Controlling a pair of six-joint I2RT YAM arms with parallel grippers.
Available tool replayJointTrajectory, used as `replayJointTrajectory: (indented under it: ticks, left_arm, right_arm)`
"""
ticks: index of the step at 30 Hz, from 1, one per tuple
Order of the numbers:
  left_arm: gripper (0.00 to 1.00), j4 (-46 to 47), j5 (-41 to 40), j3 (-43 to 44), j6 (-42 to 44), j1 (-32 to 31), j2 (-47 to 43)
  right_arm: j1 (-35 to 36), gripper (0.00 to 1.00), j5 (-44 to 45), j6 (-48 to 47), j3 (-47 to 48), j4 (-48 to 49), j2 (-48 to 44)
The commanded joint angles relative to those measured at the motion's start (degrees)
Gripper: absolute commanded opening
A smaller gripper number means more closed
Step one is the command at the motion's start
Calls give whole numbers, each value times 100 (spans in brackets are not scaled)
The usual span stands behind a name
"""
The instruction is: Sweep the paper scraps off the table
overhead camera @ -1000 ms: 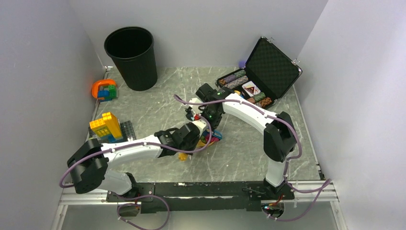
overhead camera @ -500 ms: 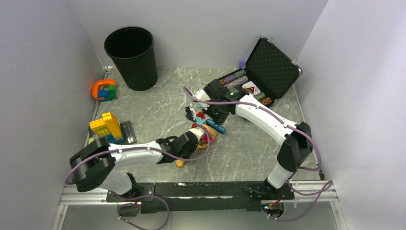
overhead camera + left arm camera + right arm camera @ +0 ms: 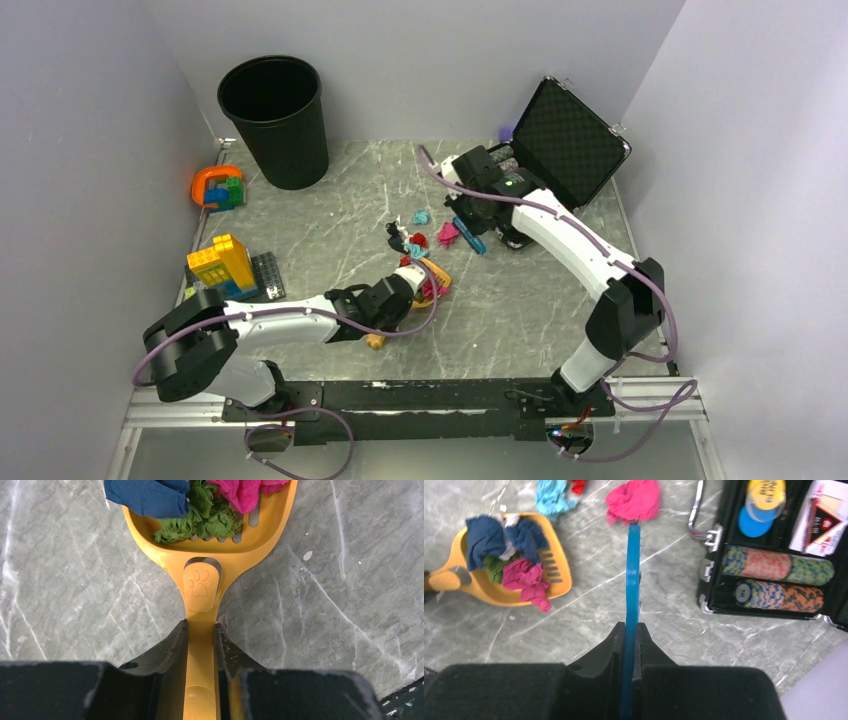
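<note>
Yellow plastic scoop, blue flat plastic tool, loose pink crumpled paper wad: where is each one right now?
Yellow plastic scoop (image 3: 200, 582): left wrist view, on the paw-print neck of its handle.
Blue flat plastic tool (image 3: 633, 570): right wrist view, midway along its edge.
Loose pink crumpled paper wad (image 3: 634, 500): right wrist view, centre of the wad.

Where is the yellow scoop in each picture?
Top external: the yellow scoop sits in the middle of the picture.
Left wrist: the scoop is in the centre, its handle clamped in the left gripper.
Right wrist: the scoop is on the left side, lying on the table.
Shared landmark: the pink paper wad inside the scoop.
</note>
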Motion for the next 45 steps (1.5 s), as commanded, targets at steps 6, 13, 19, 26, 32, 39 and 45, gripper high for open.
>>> replayJointTrajectory:
  ticks: [6, 13, 19, 26, 32, 39, 45]
  left_arm:
    - [0, -507, -272, 459, -6, -40, -694]
    - [0, -1084, -432, 956, 93, -32, -904]
    - [0, -2105, -368, 1891, 31, 213, -693]
    - [0, -2876, 83, 2987, 178, 1118, -396]
    - [0, -3316, 284, 3949, 565, 2123, -44]
    - [0, -3836, 304, 5411, 955, 3143, 538]
    - [0, -4124, 509, 6744, 1243, 3785, 1103]
  right_arm:
    - [-361, 0, 737, 708, -451, 1001, -957]
    - [-575, 0, 737, 1091, -932, 1436, -1386]
    - [-633, 0, 1196, 1727, -1244, 1620, -1701]
    - [-635, 0, 1273, 2209, -1562, 1553, -1863]
    - [-633, 0, 1011, 2198, -1777, 1610, -2032]
    - [-635, 0, 975, 2059, -1848, 1590, -2116]
    - [-632, 0, 1029, 1954, -1863, 1565, -2133]
